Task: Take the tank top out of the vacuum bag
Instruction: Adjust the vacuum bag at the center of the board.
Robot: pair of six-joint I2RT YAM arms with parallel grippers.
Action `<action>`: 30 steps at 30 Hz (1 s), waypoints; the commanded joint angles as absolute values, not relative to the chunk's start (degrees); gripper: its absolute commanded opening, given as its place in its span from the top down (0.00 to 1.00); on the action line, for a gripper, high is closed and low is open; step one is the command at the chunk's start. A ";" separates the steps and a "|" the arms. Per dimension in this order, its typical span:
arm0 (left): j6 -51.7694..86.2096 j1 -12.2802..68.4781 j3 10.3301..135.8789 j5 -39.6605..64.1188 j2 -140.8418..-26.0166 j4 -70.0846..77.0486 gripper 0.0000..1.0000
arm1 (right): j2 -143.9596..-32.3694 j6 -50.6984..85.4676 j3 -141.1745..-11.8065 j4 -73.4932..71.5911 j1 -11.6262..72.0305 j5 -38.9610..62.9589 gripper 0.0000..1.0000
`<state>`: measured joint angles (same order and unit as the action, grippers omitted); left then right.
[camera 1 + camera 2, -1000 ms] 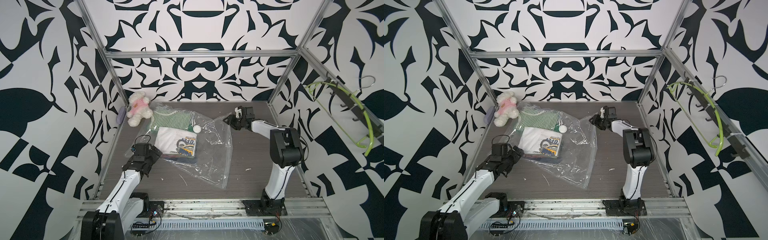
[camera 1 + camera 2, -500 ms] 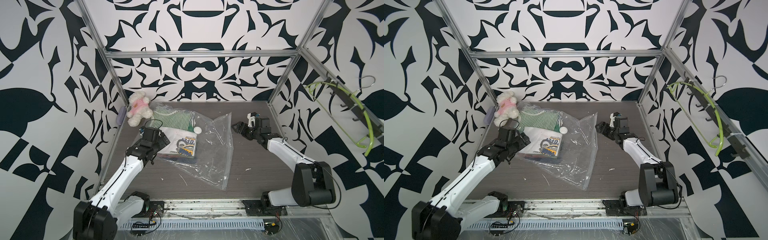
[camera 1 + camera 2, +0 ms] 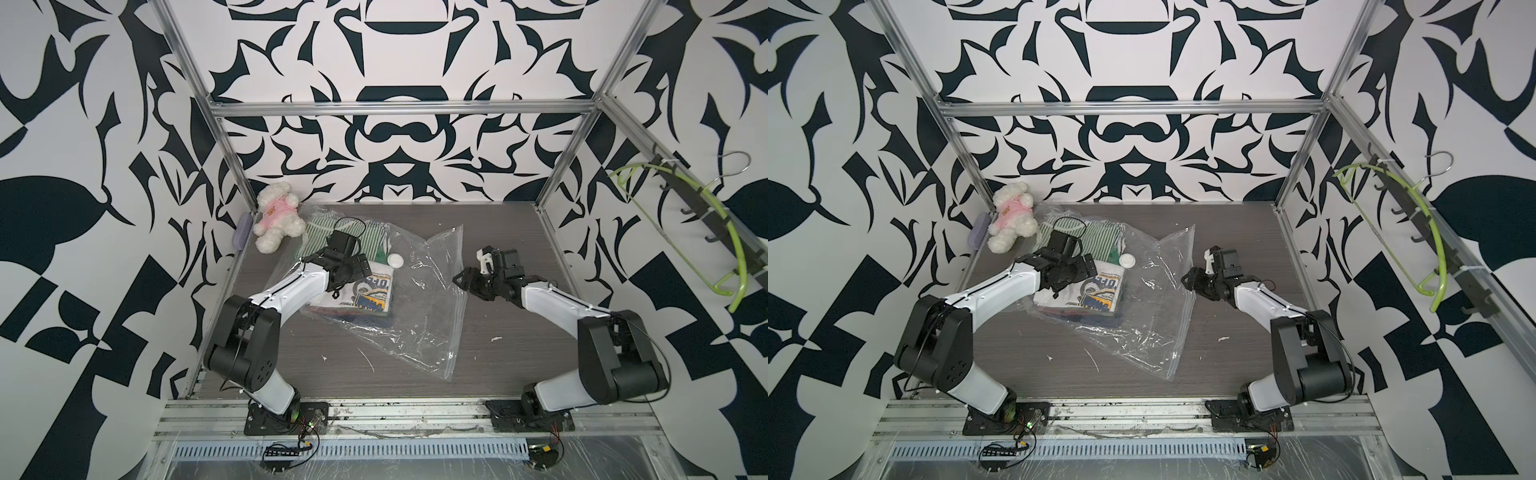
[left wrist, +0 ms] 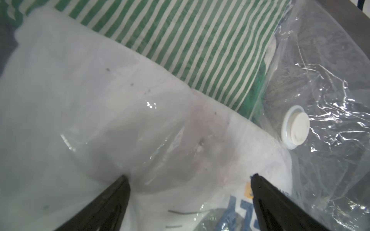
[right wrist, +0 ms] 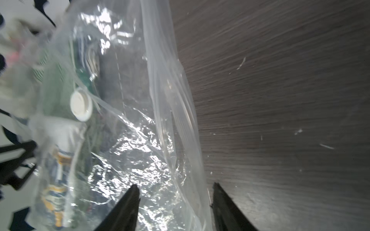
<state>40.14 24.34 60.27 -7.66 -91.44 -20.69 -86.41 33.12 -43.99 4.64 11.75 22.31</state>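
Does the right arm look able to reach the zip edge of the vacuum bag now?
Probably yes: the right gripper stands open astride the zip edge of the vacuum bag, with nothing in between.

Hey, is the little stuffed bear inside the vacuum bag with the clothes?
No, the stuffed bear lies outside the vacuum bag, in the far corner against the wall.

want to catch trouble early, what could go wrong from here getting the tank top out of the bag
1. The left end effector hangs open over the white printed garment under the vacuum bag film; closing may pinch film with cloth and drag everything.
2. The right end effector straddles the bag's zip edge unclamped; the slick plastic could slip free.
3. A green striped garment lies alongside; the wrong piece might come out.
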 commanded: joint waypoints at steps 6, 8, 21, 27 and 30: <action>41.35 18.18 50.77 -8.35 -88.62 -22.16 0.00 | -95.37 31.64 -53.44 1.99 19.32 19.71 0.82; 40.79 16.44 49.72 -8.17 -87.18 -22.27 0.00 | -97.21 31.95 -55.83 1.65 21.17 19.67 0.90; 36.44 26.25 59.03 -17.37 -81.54 -25.97 0.00 | -83.04 35.18 -48.25 2.21 20.96 15.25 0.26; 34.45 38.01 69.17 -21.79 -86.69 -27.37 0.00 | -73.09 40.75 -41.99 3.30 14.63 14.20 0.24; 32.84 44.25 76.26 -23.20 -92.66 -29.44 0.00 | -70.08 40.85 -41.06 5.89 11.43 13.04 0.23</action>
